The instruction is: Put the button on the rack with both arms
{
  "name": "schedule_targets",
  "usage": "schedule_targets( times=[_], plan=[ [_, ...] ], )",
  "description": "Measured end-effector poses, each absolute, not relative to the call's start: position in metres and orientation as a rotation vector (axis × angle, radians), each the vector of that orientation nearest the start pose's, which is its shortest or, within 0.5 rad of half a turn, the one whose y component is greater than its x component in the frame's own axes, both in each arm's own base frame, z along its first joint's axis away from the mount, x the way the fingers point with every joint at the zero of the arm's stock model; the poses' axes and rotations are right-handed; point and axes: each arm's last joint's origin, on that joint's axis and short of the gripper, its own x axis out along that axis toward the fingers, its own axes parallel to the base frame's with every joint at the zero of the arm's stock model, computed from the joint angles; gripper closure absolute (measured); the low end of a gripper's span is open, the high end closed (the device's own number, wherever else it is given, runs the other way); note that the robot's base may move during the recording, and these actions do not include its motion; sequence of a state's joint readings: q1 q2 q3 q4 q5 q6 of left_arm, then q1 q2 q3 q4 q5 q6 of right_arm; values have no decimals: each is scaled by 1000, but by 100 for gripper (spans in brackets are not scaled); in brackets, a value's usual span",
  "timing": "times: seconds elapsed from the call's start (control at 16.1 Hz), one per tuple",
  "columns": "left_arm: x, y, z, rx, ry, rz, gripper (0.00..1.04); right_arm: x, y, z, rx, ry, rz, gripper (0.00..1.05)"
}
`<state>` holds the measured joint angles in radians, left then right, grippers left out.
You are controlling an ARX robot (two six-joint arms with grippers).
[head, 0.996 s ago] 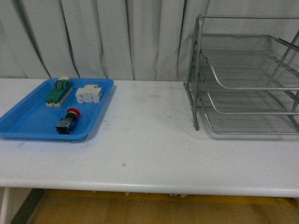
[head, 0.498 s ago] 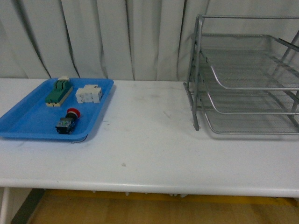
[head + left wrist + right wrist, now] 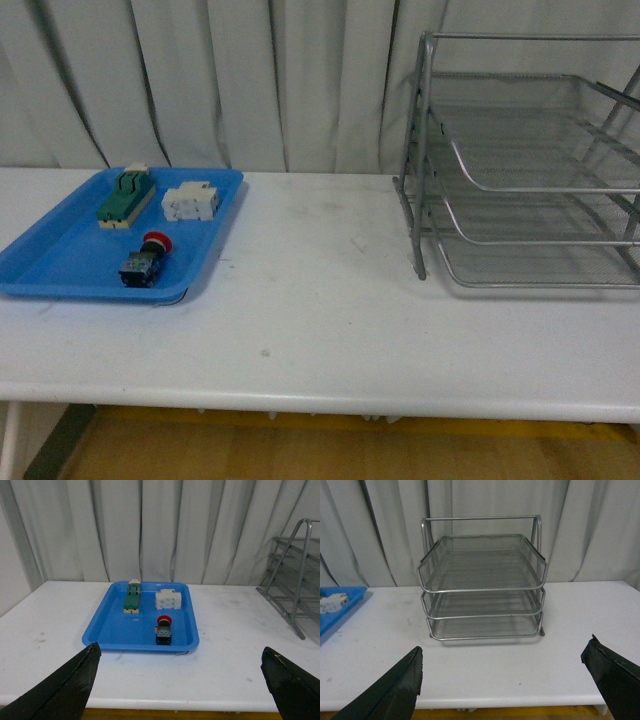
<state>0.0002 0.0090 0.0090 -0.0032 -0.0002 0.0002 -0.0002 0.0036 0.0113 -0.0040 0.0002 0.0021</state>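
table (image 3: pixel 320 330): flat white top, smooth, faintly scuffed
rack (image 3: pixel 422 150): silver wire mesh, three tiers, tubular frame, on the table's right side
tray (image 3: pixel 60 255): shallow blue plastic, rounded corners
left gripper (image 3: pixel 180 652): black tapered fingers spread wide, empty
right gripper (image 3: pixel 504 647): likewise wide, empty
button (image 3: pixel 145 258): round red cap, dark boxy body, lying in the tray, well apart from the rack

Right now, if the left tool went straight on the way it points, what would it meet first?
Can't tell; in view are the tray and, just past its near rim, the button, nearly centred ahead of the open left tool, but the tool's height is unclear, so it may meet them or pass over them.
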Motion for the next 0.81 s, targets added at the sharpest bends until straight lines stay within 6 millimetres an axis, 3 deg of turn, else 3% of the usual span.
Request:
schedule_targets(
  times=[0.56, 0.62, 0.68, 0.81],
  plan=[
    [98, 0, 166, 0, 3, 0, 7, 97, 0, 167, 2, -4, 0, 6],
    [98, 0, 166, 0, 4, 0, 7, 97, -1, 164, 56, 165, -33, 6],
    [98, 0, 166, 0, 3, 0, 7, 105, -6, 167, 141, 313, -97, 6],
    [98, 0, 166, 0, 4, 0, 7, 128, -16, 190, 207, 264, -153, 6]
  ],
)
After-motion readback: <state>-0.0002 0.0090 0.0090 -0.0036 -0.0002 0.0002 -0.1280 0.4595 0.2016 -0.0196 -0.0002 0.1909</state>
